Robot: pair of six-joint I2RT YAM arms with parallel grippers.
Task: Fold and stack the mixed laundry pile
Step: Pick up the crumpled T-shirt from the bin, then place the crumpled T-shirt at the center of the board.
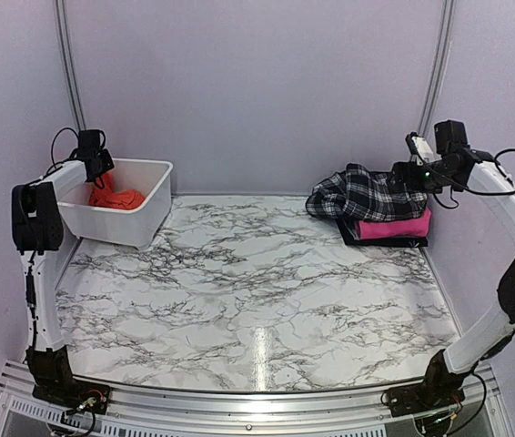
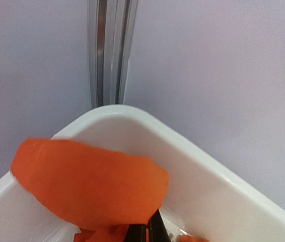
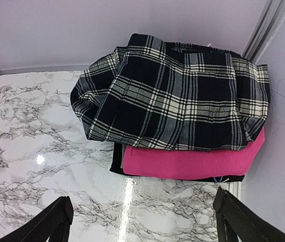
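The bright orange t-shirt lies bunched in the white bin at the back left. My left gripper reaches into the bin and is shut on a fold of the t-shirt, with its fingertips pressed together and a flap of cloth standing up in front of the camera. The black-and-white plaid shirt lies loosely folded on top of a stack at the back right, and also shows in the right wrist view. My right gripper is open and empty, just above and in front of that stack.
Under the plaid shirt lie a folded pink garment and a black one, close to the right wall. The bin's rim stands near the back-left corner post. The marble table spreads between the bin and the stack.
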